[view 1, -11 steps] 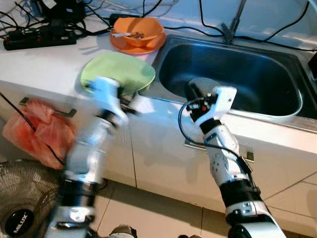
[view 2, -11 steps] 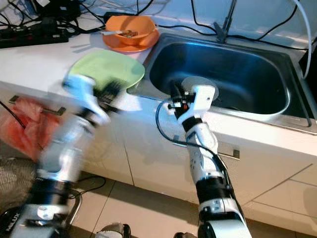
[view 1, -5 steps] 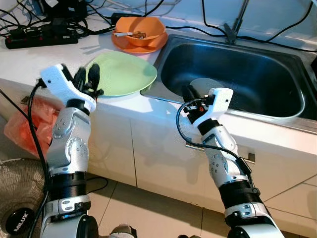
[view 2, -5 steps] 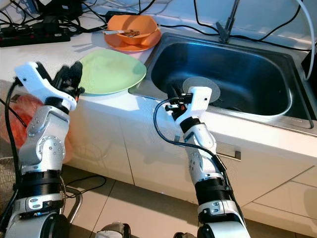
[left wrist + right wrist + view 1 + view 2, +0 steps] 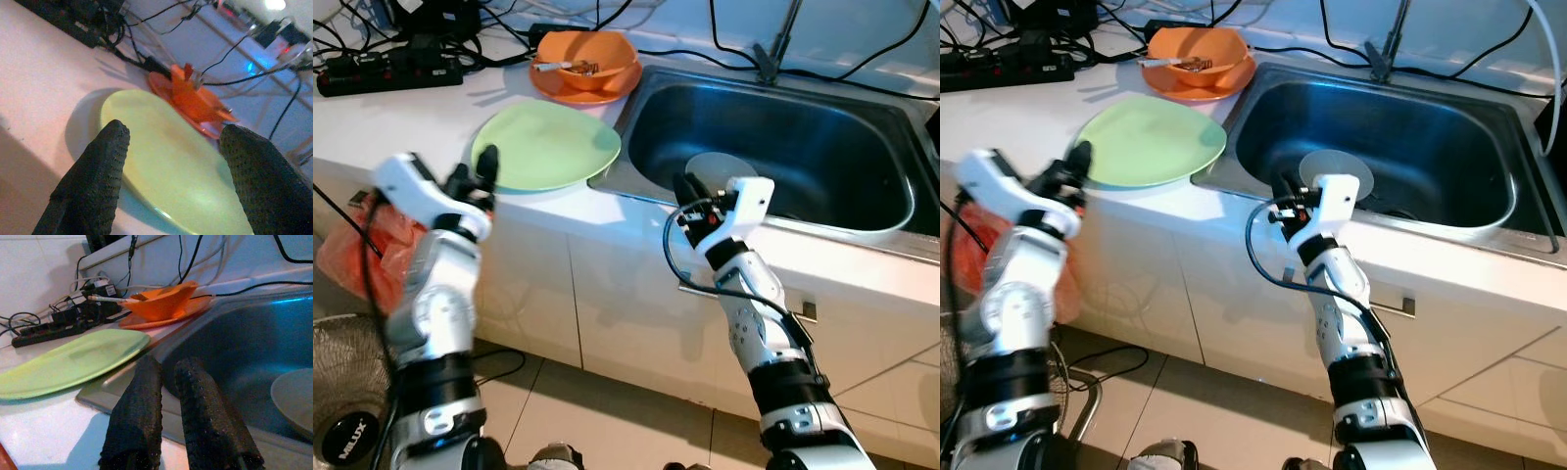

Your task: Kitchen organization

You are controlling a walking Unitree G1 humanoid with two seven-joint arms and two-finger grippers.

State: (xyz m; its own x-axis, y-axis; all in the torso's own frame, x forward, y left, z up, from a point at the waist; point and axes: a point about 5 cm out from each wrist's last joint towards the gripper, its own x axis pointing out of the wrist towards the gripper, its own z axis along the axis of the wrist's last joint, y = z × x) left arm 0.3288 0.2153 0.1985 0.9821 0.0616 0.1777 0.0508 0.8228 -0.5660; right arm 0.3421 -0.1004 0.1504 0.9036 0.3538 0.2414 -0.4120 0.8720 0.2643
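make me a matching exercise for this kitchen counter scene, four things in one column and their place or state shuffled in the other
Things:
1. green plate
2. orange bowl
3. left gripper
4. right gripper

Places or states:
A. fingers close together, by the front rim of the sink
B. fingers spread apart, pointed at the green plate
C. on an orange plate at the back of the counter
D. flat on the white counter, just left of the sink

Pairs: 1-D, 2-C, 3-B, 4-A

Green plate [image 5: 548,147] smooth, glossy; sink [image 5: 822,211] brushed metal; counter [image 5: 382,122] matt white; claw fingertips [image 5: 93,186] rough, textured black.
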